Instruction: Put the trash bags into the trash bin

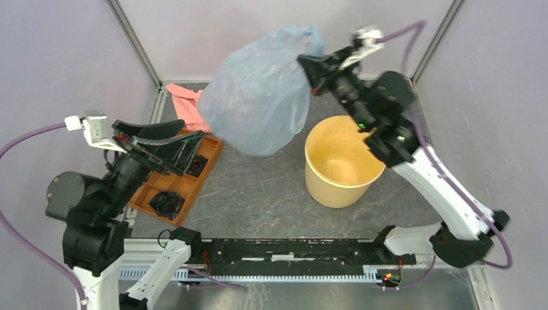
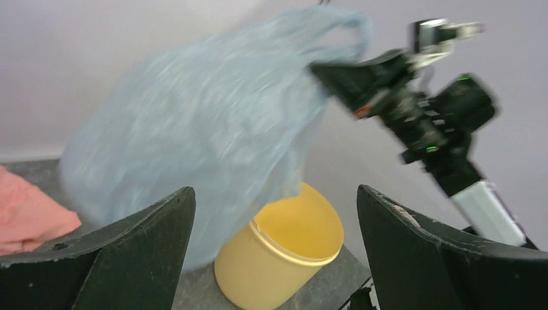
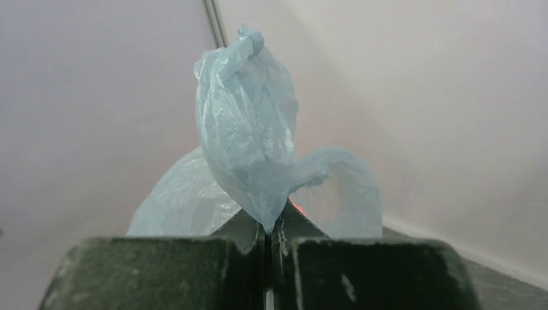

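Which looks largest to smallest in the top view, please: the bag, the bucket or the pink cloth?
1. bag, though lifted nearer the camera
2. bucket
3. pink cloth, partly hidden behind the bag

Thin, translucent, crinkled blue plastic film of the trash bag (image 1: 258,97), trash bin (image 1: 342,187) of smooth matt yellow plastic, soft pink cloth (image 1: 187,106), table (image 1: 258,194) dark, speckled and matt, right pincer (image 3: 268,236) of scuffed black plastic

White links, black joints on left arm (image 1: 90,206) and right arm (image 1: 446,194); purple cables (image 1: 26,139) at nine and one o'clock; left gripper (image 2: 274,192) wedges scuffed black.
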{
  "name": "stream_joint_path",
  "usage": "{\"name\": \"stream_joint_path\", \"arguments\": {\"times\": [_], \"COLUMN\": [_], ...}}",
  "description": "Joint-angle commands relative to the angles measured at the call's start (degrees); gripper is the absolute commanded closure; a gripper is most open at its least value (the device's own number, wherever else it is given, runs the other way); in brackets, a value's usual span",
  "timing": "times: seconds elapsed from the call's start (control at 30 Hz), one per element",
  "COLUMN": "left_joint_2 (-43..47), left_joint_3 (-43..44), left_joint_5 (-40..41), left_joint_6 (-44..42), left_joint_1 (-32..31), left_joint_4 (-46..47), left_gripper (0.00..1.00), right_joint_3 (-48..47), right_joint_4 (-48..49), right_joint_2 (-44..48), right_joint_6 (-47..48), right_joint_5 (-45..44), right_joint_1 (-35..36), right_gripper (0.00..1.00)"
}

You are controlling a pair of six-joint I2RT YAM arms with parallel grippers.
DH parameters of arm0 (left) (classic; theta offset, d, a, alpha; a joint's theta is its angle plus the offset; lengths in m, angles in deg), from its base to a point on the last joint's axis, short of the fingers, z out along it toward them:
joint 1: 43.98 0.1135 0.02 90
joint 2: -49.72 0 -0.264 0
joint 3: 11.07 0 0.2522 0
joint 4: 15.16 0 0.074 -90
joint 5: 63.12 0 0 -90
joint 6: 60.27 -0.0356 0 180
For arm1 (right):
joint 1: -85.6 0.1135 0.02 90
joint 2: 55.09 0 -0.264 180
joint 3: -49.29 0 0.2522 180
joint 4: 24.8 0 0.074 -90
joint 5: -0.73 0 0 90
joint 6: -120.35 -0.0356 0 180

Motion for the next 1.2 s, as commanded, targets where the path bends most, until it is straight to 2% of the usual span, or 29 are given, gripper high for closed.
{"name": "stream_joint_path", "arguments": {"times": [0.0,0.2,0.47,0.57,0.83,1.03,1.17], "left_joint_2": [-1.39,-2.81,-5.17,-6.04,-5.93,-5.63,-5.78], "left_joint_3": [-2.98,-5.28,-9.04,-11.33,-18.51,-20.43,-23.19], "left_joint_5": [0.78,-2.68,-7.3,-9.13,-12.2,-12.22,-13.14], "left_joint_6": [-2.94,-0.63,4.79,7.77,16.34,18.53,21.81], "left_joint_1": [0.13,0.13,0.13,0.13,0.13,0.13,0.13], "left_joint_4": [-1.71,1.94,8.47,11.6,19.88,20.99,24.74], "left_gripper": [0.0,0.0,0.0,0.0,0.0,0.0,0.0], "right_joint_3": [-5.76,-6.16,-0.48,3.07,0.52,1.21,2.67], "right_joint_4": [-8.77,-16.29,-17.52,-14.71,-8.81,-5.79,-5.23], "right_joint_2": [8.68,16.93,24.84,25.16,20.06,20.46,20.9], "right_joint_6": [1.93,4.96,5.92,5.12,2.45,4.01,6.41], "right_joint_5": [-2.26,-11.76,-14.02,-9.12,6.17,4.77,0.71], "right_joint_1": [-0.7,-0.82,-0.83,-0.77,-0.77,-0.82,-0.71], "right_gripper": [0.99,0.99,0.99,0.99,0.99,0.99,1.0]}}
